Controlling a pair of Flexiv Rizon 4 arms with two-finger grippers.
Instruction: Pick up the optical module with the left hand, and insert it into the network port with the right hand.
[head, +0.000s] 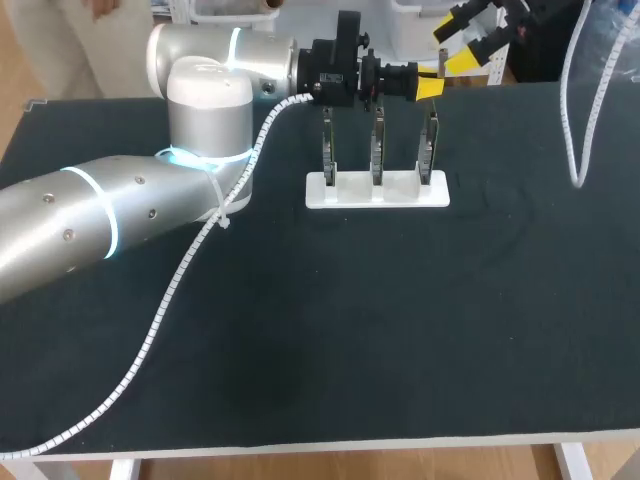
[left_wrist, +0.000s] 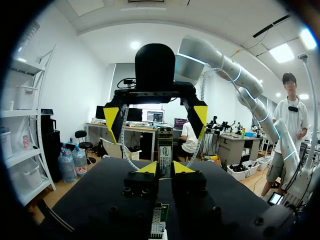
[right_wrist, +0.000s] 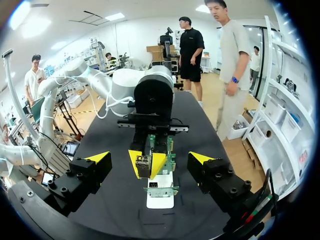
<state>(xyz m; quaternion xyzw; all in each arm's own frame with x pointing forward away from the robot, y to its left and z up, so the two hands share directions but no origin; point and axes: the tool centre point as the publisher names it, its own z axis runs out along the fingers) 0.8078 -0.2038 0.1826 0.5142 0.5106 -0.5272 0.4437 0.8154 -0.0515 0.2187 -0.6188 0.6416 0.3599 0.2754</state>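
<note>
My left arm (head: 120, 210) comes in from the left and reaches across the far part of the dark counter (head: 400, 330). Its left tool (left_wrist: 165, 168) is clamped on the optical module (left_wrist: 165, 154). Both yellow tips press the module's sides, and it stands upright between them with its labelled face towards the left wrist camera. From overhead, that tool hangs just above the rightmost of three network cards (head: 378, 150). The cards stand on edge, side by side, in a white holder (head: 377, 192) on the counter. In the left wrist view, the top edge of one card carries a perforated metal cage (left_wrist: 158, 224) directly under the fingers. It is close to the module, but I cannot tell whether the two touch. My right tool (head: 458, 45) sits high at the far right, past the counter's back edge, and points back towards the left tool. Its fingers are spread wide with nothing between them, and in its own wrist view the yellow tips stand well out to either side of the held module. In that view the module is straight ahead of the right tool, with the card and the white holder below it. A white spiral cable (head: 170, 290) trails from the left arm across the counter to its near left corner.
</note>
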